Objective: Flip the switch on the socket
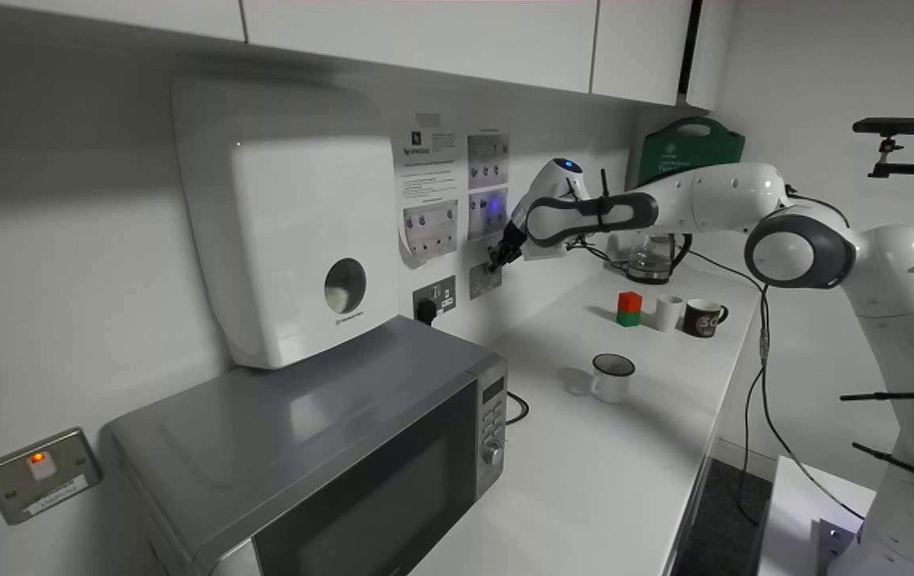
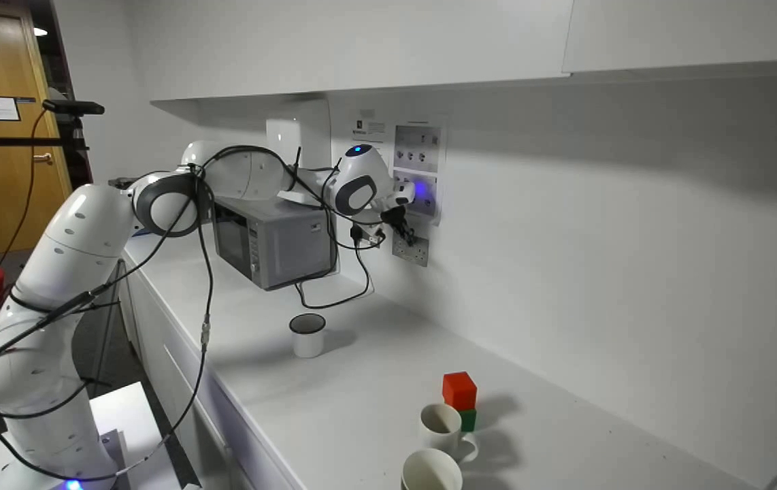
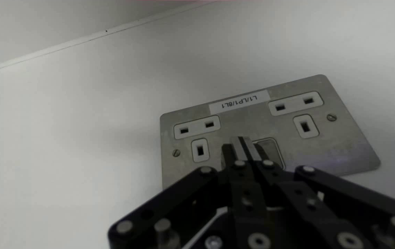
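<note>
Since the black two-fingered gripper (image 3: 242, 139) stands tips together, partly hiding the grey rectangular rocker switch (image 3: 272, 149) midway along the brushed-metal double wall-socket plate (image 3: 246, 121), use it as a blunt prod: centre on the switch's raised end, push straight, lightly. Contact unclear.

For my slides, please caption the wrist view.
Robot's closed hand in front of a double wall socket, partly hiding a switch from view.

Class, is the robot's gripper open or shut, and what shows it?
Shut: in the wrist view, the gripper has its fingertips together, no object visible between.
</note>
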Robot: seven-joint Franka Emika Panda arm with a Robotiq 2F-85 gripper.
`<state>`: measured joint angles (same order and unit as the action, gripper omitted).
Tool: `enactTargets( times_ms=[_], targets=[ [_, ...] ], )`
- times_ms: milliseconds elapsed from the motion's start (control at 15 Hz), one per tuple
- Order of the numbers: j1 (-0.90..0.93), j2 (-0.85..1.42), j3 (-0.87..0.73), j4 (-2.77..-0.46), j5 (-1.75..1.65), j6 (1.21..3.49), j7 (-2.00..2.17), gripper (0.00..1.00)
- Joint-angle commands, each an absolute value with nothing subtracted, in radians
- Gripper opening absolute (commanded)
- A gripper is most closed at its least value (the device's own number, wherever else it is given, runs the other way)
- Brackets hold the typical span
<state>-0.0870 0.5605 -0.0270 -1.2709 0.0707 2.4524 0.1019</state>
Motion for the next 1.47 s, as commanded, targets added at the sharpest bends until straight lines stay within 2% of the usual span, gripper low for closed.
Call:
enactTargets(
  times_ms=[0,1400],
  targets=[
    [-0.098,0.571,-0.012,-1.251,0.097,2.462,0.066,0.0],
    [-0.098,0.607,-0.005,-1.226,0.102,2.457,0.061,0.0]
  ],
)
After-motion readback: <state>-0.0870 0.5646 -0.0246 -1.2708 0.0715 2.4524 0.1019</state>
